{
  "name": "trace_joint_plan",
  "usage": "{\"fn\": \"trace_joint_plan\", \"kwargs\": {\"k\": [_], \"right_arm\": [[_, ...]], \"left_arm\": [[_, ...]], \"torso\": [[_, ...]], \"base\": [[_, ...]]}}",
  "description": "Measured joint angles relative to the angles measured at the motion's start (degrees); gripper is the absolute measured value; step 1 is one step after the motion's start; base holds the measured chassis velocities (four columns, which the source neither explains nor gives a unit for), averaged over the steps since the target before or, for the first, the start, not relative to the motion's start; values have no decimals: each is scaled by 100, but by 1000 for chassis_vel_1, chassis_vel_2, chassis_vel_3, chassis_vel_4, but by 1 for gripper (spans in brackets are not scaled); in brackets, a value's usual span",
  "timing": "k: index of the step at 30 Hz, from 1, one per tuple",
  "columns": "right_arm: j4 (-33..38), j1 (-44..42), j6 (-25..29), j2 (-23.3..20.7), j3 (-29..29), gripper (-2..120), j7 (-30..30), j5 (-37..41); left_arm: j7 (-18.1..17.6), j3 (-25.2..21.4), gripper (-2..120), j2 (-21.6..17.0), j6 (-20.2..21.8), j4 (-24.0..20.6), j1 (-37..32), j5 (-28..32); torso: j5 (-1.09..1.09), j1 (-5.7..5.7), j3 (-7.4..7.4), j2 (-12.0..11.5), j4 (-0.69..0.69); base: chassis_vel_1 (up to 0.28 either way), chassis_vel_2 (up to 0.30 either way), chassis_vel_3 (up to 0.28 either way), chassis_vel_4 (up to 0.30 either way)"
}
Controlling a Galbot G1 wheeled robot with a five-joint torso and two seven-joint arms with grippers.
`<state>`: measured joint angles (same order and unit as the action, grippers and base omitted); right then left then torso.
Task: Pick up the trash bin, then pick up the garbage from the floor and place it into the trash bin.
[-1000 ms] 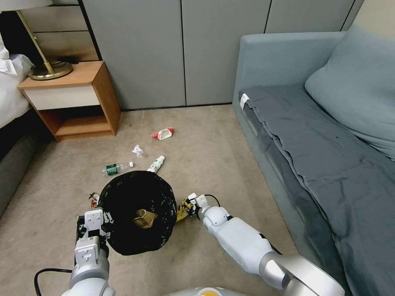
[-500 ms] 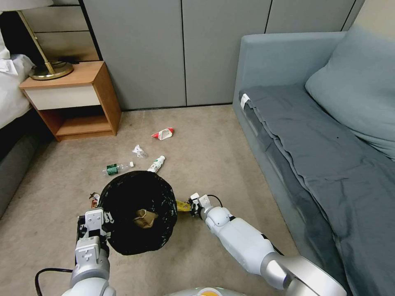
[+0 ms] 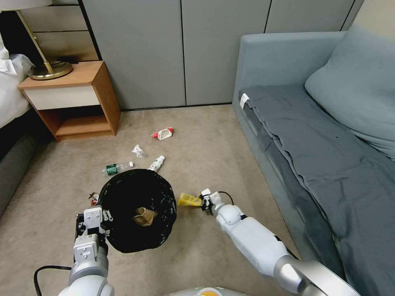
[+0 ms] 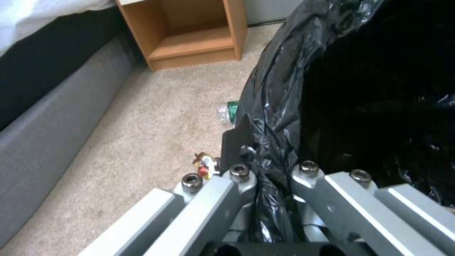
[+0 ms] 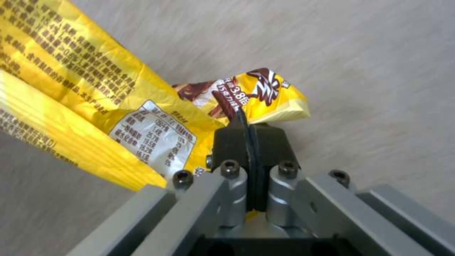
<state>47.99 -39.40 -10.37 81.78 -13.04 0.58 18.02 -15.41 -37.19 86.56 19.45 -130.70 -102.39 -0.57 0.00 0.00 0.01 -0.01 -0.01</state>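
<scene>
Beige carpet [image 3: 214, 135] covered the floor between a wooden nightstand [image 3: 74, 98] on the robot's left and a grey-blue sofa [image 3: 312, 135] on its right, with grey cabinet doors [image 3: 181, 49] behind. A brass lamp [image 3: 45, 68] stood on the nightstand.

The bin [image 3: 138, 209], lined with a crinkly black bag, sat low in front of the robot, a little to its left. A crumpled tan paper [image 3: 144, 216] lay inside it. The left gripper [image 3: 94, 220] was at the bin's near-left rim; in the left wrist view its fingers [image 4: 234, 145] were closed narrowly on the bag-covered rim, one outside and the other inside the liner.

The right gripper [image 3: 204, 202] was just right of the bin, near its rim. Its fingers [image 5: 227, 142] were pinched tight on the edge of a yellow wrapper [image 3: 189, 200], which stuck out toward the bin. In the right wrist view the wrapper [image 5: 118, 106] hung free of the carpet, showing printed text and a white label.

More litter lay on the carpet beyond the bin: a white bottle [image 3: 156, 163] just past the far rim, a clear bottle with a green label [image 3: 115, 168] to its left, a clear plastic scrap [image 3: 138, 151] behind those, and a red-and-white packet [image 3: 163, 133] farther off. A small red and yellow scrap [image 3: 94, 198] lay beside the bin's left side, also seen in the left wrist view [image 4: 204, 166].
</scene>
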Motion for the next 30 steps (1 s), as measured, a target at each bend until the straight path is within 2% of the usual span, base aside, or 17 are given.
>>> {"fn": "trace_joint_plan", "kwargs": {"k": [2, 4, 5, 6, 8, 9, 12, 13, 17, 18, 21, 22, 25, 30], "right_arm": [[576, -90, 13, -244, 153, 0, 92, 222], [850, -140, 12, -338, 247, 0, 123, 309], [1372, -248, 13, -480, 421, 0, 172, 447], [1372, -248, 13, -480, 421, 0, 172, 447], [2232, -441, 10, -672, 620, 0, 238, 659], [2232, -441, 10, -672, 620, 0, 238, 659], [3887, -1005, -22, -1103, 898, 0, 340, 952], [3887, -1005, -22, -1103, 898, 0, 340, 952], [5629, -1588, -17, -1630, 1001, 0, 382, 1015], [5629, -1588, -17, -1630, 1001, 0, 382, 1015], [6730, -1988, 19, -1968, 867, 0, 407, 934], [6730, -1988, 19, -1968, 867, 0, 407, 934], [7433, -2315, 16, -2287, 557, 0, 441, 742], [7642, -2495, 13, -2499, 211, 0, 399, 478]], "left_arm": [[1, -5, 1, -22, 3, -7, -1, 17], [1, -3, 1, -28, 4, -7, -1, 21], [1, 14, 1, -31, 7, -5, 5, 22], [1, 14, 1, -31, 7, -5, 5, 22], [3, 54, 1, -35, 9, 20, 17, 22], [3, 54, 1, -35, 9, 20, 17, 22], [4, 130, 1, -36, 11, 75, 22, 17], [4, 130, 1, -36, 11, 75, 22, 17], [12, 175, 1, -41, 6, 86, 2, 12], [12, 175, 1, -41, 6, 86, 2, 12], [21, 219, 1, -13, -26, 93, -41, -14], [21, 219, 1, -13, -26, 93, -41, -14], [23, 253, 1, 12, -40, 91, -52, -31], [24, 274, 1, 33, -41, 67, -42, -54]], "torso": [[2, 0, 0, 0, 1], [1, 0, 0, 0, 1], [1, 0, 0, 0, 0], [1, 0, 0, 0, 0], [2, 0, -1, 0, 2], [2, 0, -1, 0, 2], [1, 0, -1, 0, 0], [1, 0, -1, 0, 0], [0, 0, -1, 1, 0], [0, 0, -1, 1, 0], [1, -1, -1, 1, 1], [1, -1, -1, 1, 1], [0, 0, -1, 1, 2], [1, 0, -1, 1, 1]], "base": [[0, 0, 0, 0], [0, 0, 0, 0], [0, 0, 0, 0], [0, 0, 0, 0], [0, 0, 0, 0], [0, 0, 0, 0], [0, 0, 0, 0], [0, 0, 0, 0], [0, 0, 0, 0], [0, 0, 0, 0], [0, 0, 0, 0], [0, 0, 0, 0], [0, 0, 0, 0], [0, 0, 0, 0]]}}
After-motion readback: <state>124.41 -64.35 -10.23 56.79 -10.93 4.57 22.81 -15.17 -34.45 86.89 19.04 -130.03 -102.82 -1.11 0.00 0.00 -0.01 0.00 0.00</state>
